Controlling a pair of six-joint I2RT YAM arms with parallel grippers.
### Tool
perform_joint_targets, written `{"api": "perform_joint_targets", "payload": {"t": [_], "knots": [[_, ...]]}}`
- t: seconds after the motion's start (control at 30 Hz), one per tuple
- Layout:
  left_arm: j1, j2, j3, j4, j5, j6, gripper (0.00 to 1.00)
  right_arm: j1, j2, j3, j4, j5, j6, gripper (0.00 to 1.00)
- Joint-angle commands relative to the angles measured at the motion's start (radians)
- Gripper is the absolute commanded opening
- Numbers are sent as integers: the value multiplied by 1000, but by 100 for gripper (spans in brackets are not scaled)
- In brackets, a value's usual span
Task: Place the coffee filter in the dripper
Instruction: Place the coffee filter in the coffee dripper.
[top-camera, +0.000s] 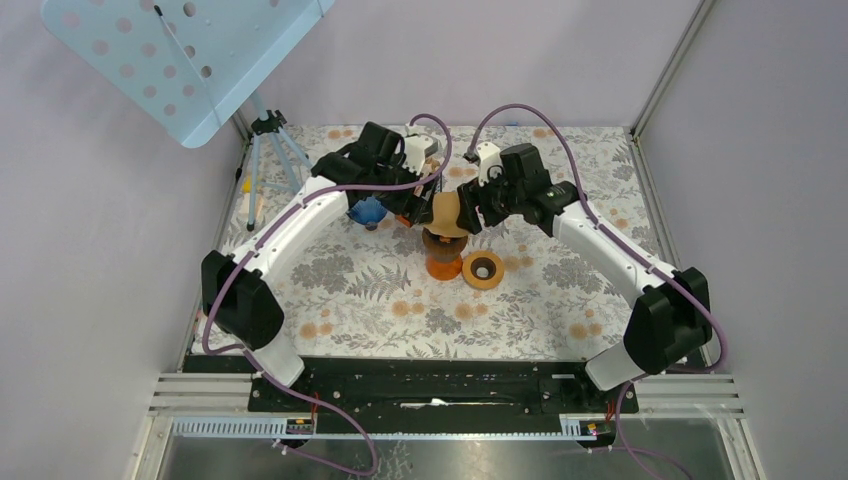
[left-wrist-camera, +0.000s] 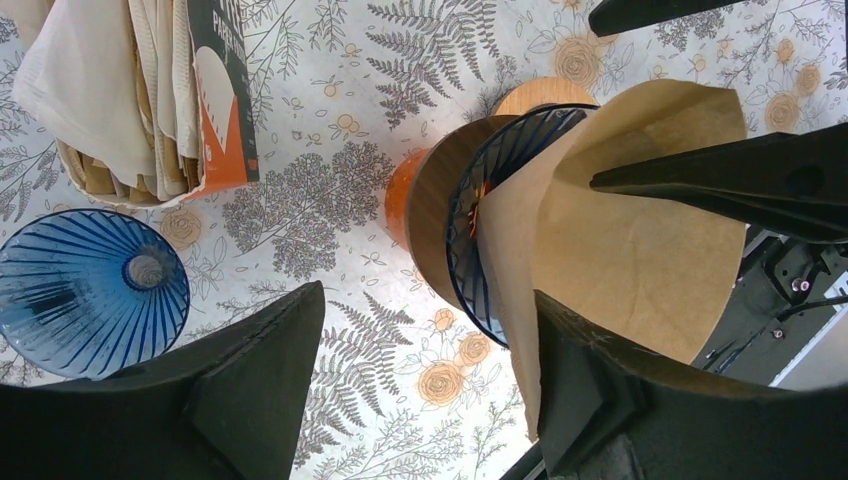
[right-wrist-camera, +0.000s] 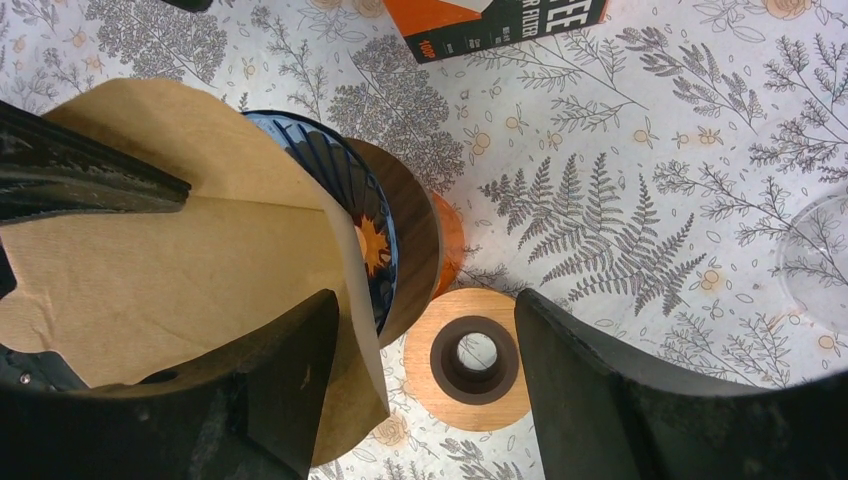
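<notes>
The brown paper coffee filter (left-wrist-camera: 640, 230) stands with its lower part inside the blue ribbed dripper (left-wrist-camera: 480, 240). The dripper has a dark wooden collar (left-wrist-camera: 430, 210) and sits on an orange cup (top-camera: 443, 263) at the table's middle. The filter also shows in the right wrist view (right-wrist-camera: 170, 270) and in the top view (top-camera: 447, 208). My left gripper (left-wrist-camera: 430, 300) is open, its right finger against the filter's side. My right gripper (right-wrist-camera: 425, 300) is open, its left finger against the filter's opposite side. Both grippers (top-camera: 425, 205) (top-camera: 470, 212) flank the filter from above.
A wooden ring with a dark centre (right-wrist-camera: 470, 355) lies right of the cup. A second blue dripper (left-wrist-camera: 90, 290) and an orange-and-black box (left-wrist-camera: 220, 90) of pale paper filters (left-wrist-camera: 110, 90) stand behind left. A tripod (top-camera: 270, 150) stands at back left.
</notes>
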Motion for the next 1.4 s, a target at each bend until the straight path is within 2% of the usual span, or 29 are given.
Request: {"api": "perform_joint_targets", "payload": {"t": [0.0,1.37], "knots": [[6,6,-31,63,6,-8,75,13,12,44,19,26,6,72],[11,6,-146,135,-6,-27,78,23,60,12,30,68,0,72]]}}
